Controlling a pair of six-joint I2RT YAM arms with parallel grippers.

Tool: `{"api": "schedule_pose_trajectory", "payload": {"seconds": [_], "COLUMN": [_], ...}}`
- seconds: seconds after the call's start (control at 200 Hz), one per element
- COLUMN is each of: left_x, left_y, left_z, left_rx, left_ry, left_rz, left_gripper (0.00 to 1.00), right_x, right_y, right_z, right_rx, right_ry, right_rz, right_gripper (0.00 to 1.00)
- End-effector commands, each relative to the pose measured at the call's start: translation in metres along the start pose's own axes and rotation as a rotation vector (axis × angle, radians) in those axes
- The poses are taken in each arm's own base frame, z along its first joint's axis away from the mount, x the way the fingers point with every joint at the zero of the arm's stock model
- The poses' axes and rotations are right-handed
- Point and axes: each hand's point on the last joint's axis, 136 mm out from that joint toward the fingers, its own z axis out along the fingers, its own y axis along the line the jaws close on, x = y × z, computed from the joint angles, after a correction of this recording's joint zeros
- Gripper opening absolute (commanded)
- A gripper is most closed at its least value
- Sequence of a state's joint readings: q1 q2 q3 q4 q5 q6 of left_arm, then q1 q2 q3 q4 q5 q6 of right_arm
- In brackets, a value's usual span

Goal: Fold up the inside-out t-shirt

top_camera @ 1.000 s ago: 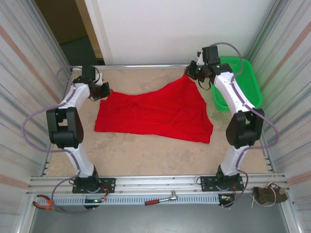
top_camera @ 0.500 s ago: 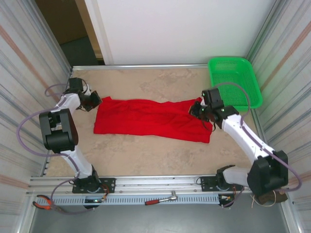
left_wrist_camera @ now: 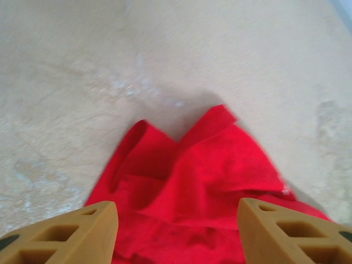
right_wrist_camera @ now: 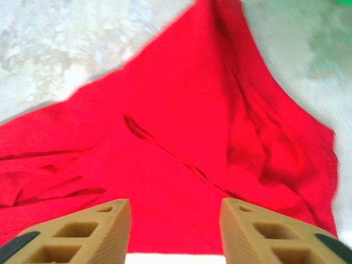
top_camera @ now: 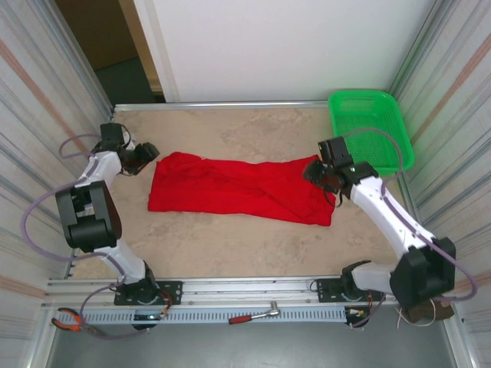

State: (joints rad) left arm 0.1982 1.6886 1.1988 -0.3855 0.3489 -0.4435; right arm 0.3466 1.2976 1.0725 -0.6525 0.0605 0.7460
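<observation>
Hovering with its two tan plastic fingers (left_wrist_camera: 71, 234) spread apart and nothing between them, the left pincer (top_camera: 144, 155) sits at the far left corner of the bright red short-sleeved cotton t-shirt (top_camera: 238, 188). In the left wrist view, the left pincer (left_wrist_camera: 176, 220) looks down on a rumpled corner of the shirt (left_wrist_camera: 192, 181), where a small flap sticks up in a point. Whether the fingertips touch the cloth cannot be told.

The right pincer (top_camera: 314, 170) is likewise spread and grips nothing. It sits over the far right corner of the shirt. In its own wrist view, the right pincer (right_wrist_camera: 176, 220) has red cloth (right_wrist_camera: 165, 137) beneath it, creased and a little blurred.

The shirt lies flat across the middle of the beige stone-patterned bench (top_camera: 230, 245) as a long, fairly narrow band running left to right between the two arms. The far edge is a little uneven and wrinkled. The near edge is straighter.

Judging by that narrow shape, a first lengthwise fold appears to be done, with both corners laid down. The band remains long, so at least one fold across its length seems left to do, plus some smoothing. Sleeves and lettering cannot be made out.

A green plastic mesh basket (top_camera: 405, 138) stands at the far right corner of the bench, apart from the shirt.
</observation>
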Motion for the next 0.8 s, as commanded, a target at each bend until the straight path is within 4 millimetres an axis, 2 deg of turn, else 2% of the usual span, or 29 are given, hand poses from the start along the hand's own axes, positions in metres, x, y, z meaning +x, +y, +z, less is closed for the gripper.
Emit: {"api": "schedule_pose_trajectory", "payload": {"seconds": [0.0, 0.065, 0.135, 0.255, 0.371, 0.516, 0.571, 0.601, 0.696, 0.797], "left_x": [-0.007, 0.000, 0.007, 0.011, 0.014, 0.017, 0.017, 0.017, 0.015, 0.011], "left_y": [-0.051, -0.068, -0.077, -0.074, -0.071, -0.068, -0.068, -0.069, -0.070, -0.074], "left_z": [-0.005, 0.011, 0.030, 0.052, 0.058, 0.050, 0.046, 0.044, 0.037, 0.030], "left_rx": [0.113, 0.142, 0.131, 0.081, 0.071, 0.065, 0.066, 0.068, 0.075, 0.091], "left_ry": [-0.015, 0.042, 0.085, 0.125, 0.131, 0.118, 0.113, 0.110, 0.097, 0.078], "left_rz": [0.064, 0.092, 0.128, 0.142, 0.126, 0.128, 0.130, 0.130, 0.124, 0.120], "left_gripper": [0.62, 0.63, 0.63, 0.64, 0.64, 0.65, 0.65, 0.65, 0.65, 0.65], "right_x": [-0.010, -0.009, -0.005, 0.005, 0.017, 0.033, 0.039, 0.042, 0.046, 0.046], "right_y": [0.015, 0.025, 0.034, 0.047, 0.055, 0.059, 0.058, 0.057, 0.057, 0.059], "right_z": [0.027, 0.047, 0.068, 0.096, 0.121, 0.143, 0.148, 0.148, 0.141, 0.120], "right_rx": [0.015, 0.011, 0.002, -0.009, 0.001, 0.008, 0.010, 0.006, -0.012, -0.046], "right_ry": [0.057, 0.101, 0.143, 0.204, 0.248, 0.300, 0.323, 0.331, 0.335, 0.313], "right_rz": [-0.108, -0.130, -0.141, -0.169, -0.191, -0.207, -0.209, -0.209, -0.217, -0.222], "right_gripper": [0.48, 0.48, 0.48, 0.48, 0.49, 0.47, 0.42, 0.36, 0.00, 0.00]}}
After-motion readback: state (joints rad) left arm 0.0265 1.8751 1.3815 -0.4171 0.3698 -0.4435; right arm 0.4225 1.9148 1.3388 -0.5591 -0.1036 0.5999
